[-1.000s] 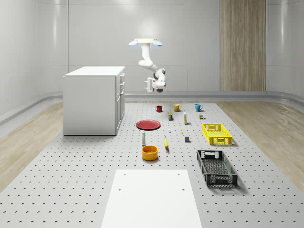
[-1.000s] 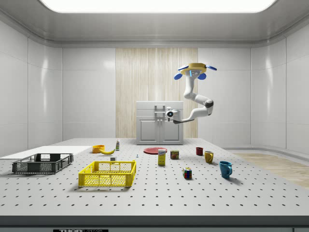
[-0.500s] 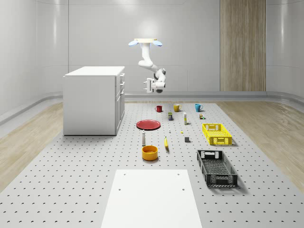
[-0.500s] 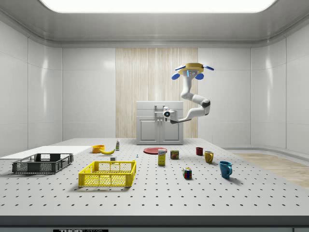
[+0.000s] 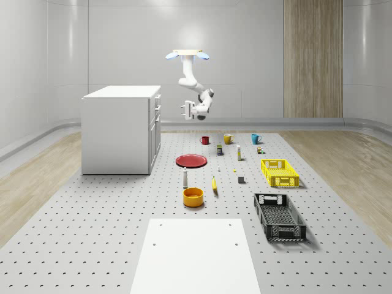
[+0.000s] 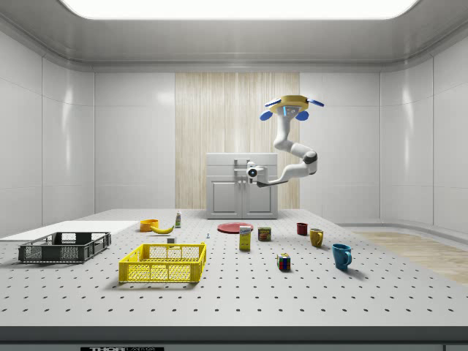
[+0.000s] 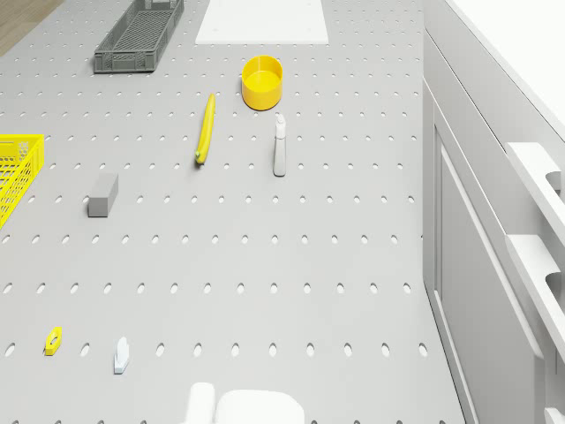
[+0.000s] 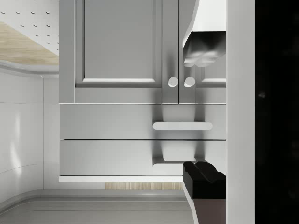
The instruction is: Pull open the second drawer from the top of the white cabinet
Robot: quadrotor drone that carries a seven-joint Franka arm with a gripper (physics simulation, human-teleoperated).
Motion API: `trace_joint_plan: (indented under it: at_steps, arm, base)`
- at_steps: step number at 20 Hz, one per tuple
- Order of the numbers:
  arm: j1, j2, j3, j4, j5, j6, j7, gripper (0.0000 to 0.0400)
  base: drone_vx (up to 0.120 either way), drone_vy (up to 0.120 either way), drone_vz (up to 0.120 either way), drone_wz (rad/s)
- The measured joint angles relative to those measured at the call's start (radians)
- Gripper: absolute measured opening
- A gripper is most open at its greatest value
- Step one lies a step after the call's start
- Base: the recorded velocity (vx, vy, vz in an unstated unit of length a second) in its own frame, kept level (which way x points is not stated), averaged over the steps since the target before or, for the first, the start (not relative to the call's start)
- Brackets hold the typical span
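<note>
Both drawers of the white cabinet [image 5: 121, 128] sit flush — nothing pulled yet. The drone [image 5: 187, 54] hovers beside the cabinet front; the gripper [image 5: 187, 111] is near the handles, apparently short of contact — finger state: cannot tell.

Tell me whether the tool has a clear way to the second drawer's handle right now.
Probably yes. The tool hangs in open air facing the white cabinet, level with its drawers, while the drone hovers above. Nothing stands in the gap to the second drawer's handle.

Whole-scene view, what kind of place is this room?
Likely a simulated robot test room, not a home: a large pegboard floor, a lone white cabinet, small items like crates laid in rows, and a drone hovering beside the cabinet.
</note>
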Motion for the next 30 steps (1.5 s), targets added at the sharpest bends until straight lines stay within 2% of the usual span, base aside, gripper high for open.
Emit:
trace_joint_plan:
  at_steps: [9,21,30]
  arm:
    - [0.04,0.026,0.089,-0.051,0.098,0.109,-0.038,0.03]
    - [0.078,0.066,0.145,-0.112,0.202,0.201,-0.126,0.03]
    - [0.143,0.168,0.141,-0.063,0.271,0.232,-0.195,0.03]
  base:
    - [0.0,0.0,0.0,0.0]
    - [0.0,0.0,0.0,0.0]
    - [0.0,0.0,0.0,0.0]
